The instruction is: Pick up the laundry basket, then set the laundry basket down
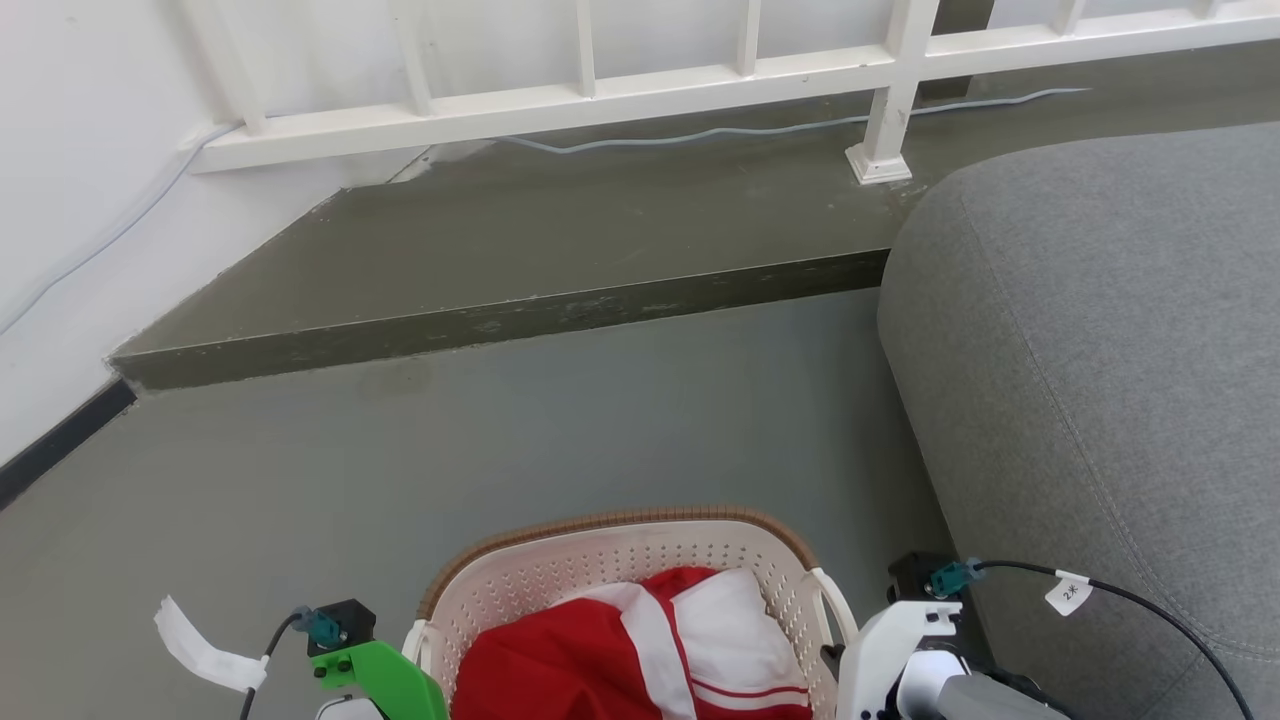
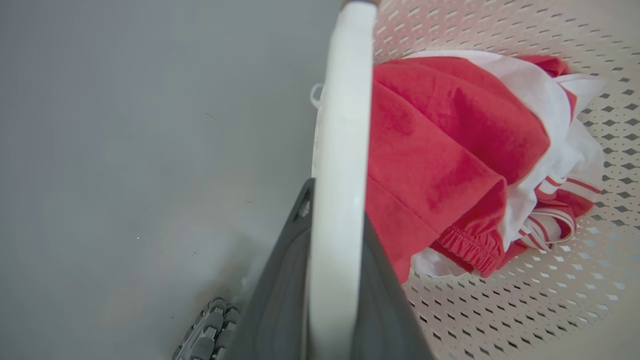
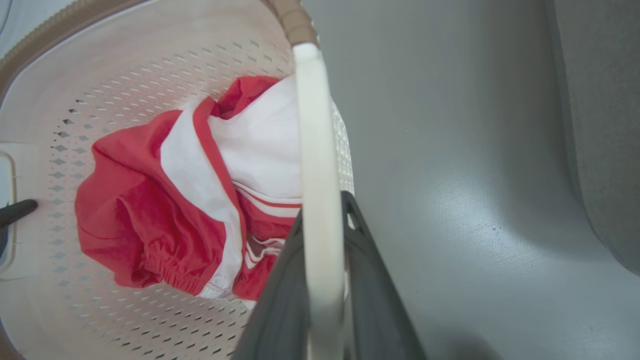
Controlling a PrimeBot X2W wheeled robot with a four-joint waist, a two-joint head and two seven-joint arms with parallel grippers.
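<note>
In the head view we see the laundry basket (image 1: 600, 572) at the bottom centre, over the grey floor (image 1: 500, 430), with red-and-white clothing (image 1: 600, 655) inside. It sits between the green bracket (image 1: 385, 680) of our left arm and the white casing (image 1: 895, 640) of our right arm. A grey sofa (image 1: 1100, 350) lies just to its right, and a raised step (image 1: 550, 230) and white railing (image 1: 600, 95) lie beyond. We cannot tell whether the basket touches the floor. In the left wrist view the left gripper (image 2: 336, 215) is clamped on the basket's white left handle (image 2: 345, 100), one dark finger on each side. In the right wrist view the right gripper (image 3: 324, 210) is likewise clenched around the right handle (image 3: 312, 125), the clothing heaped just inside.
</note>
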